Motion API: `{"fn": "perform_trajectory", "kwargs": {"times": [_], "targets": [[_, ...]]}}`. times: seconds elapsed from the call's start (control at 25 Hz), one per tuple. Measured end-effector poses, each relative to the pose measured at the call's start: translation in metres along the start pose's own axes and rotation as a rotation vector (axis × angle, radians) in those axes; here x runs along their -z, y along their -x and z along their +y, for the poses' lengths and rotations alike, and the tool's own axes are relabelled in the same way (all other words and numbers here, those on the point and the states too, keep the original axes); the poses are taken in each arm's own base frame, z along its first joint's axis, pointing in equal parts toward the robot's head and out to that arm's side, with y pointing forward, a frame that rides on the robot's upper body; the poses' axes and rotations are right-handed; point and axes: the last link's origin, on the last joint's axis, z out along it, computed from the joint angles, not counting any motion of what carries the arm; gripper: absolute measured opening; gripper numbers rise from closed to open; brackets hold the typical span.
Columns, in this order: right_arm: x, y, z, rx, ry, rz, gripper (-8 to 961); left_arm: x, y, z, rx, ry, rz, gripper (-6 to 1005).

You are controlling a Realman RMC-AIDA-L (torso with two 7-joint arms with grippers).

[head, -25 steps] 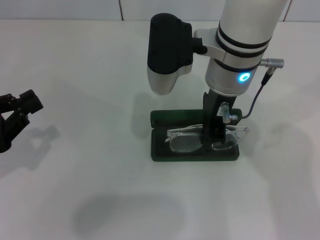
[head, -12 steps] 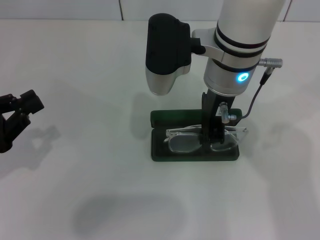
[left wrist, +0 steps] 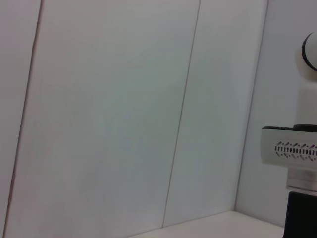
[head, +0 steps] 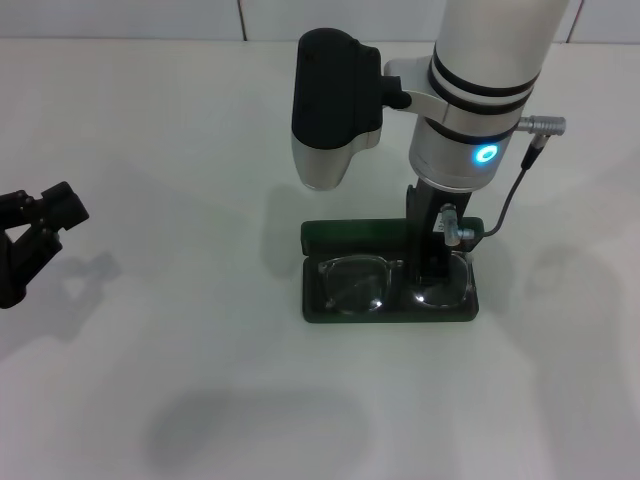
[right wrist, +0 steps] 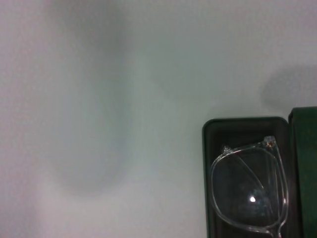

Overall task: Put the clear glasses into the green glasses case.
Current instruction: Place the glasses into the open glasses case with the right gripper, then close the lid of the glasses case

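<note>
The green glasses case [head: 318,300] lies open on the white table [head: 180,330] in the head view, its lid [head: 345,236] folded back behind it. The clear glasses [head: 352,283] lie flat inside the case, lenses up. My right gripper [head: 432,272] points straight down over the bridge of the glasses, between the two lenses, open and no longer holding them. The right wrist view shows one end of the case [right wrist: 237,127] with one clear lens [right wrist: 247,196] resting in it. My left gripper [head: 40,225] is parked at the table's left edge, nearly shut.
The right arm's wrist and its black camera housing [head: 335,100] hang above the case and hide part of it. A grey cable [head: 510,205] loops down beside the wrist. The left wrist view shows only wall panels and part of the robot [left wrist: 292,148].
The clear glasses, held tilted across the case with their arms poking out, have dropped and now lie flat inside it. The right gripper has let go of them. The left arm is still.
</note>
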Motion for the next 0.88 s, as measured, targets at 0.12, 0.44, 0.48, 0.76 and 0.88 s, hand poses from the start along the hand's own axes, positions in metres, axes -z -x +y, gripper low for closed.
{"fn": "perform_trajectory", "kwargs": {"times": [0.12,0.44,0.48,0.76,0.88], "targets": [[0.001,0.001,0.0,0.004,-0.002,-0.003,76,0.0,0.0,0.0,-0.002,-0.002,0.0,147],[0.006,0.005,0.007,0.035,-0.014,-0.05,75,0.001,0.001,0.0,-0.002,-0.005,-0.001,147],[0.007,0.005,0.008,0.035,-0.017,-0.056,75,0.001,0.001,0.0,-0.001,-0.007,0.0,146],[0.024,0.0,0.022,0.028,-0.042,-0.183,74,0.005,-0.007,-0.007,0.038,-0.047,0.034,146],[0.037,-0.014,0.026,-0.009,-0.075,-0.3,74,0.0,-0.014,-0.012,0.051,-0.033,0.039,145]]}}
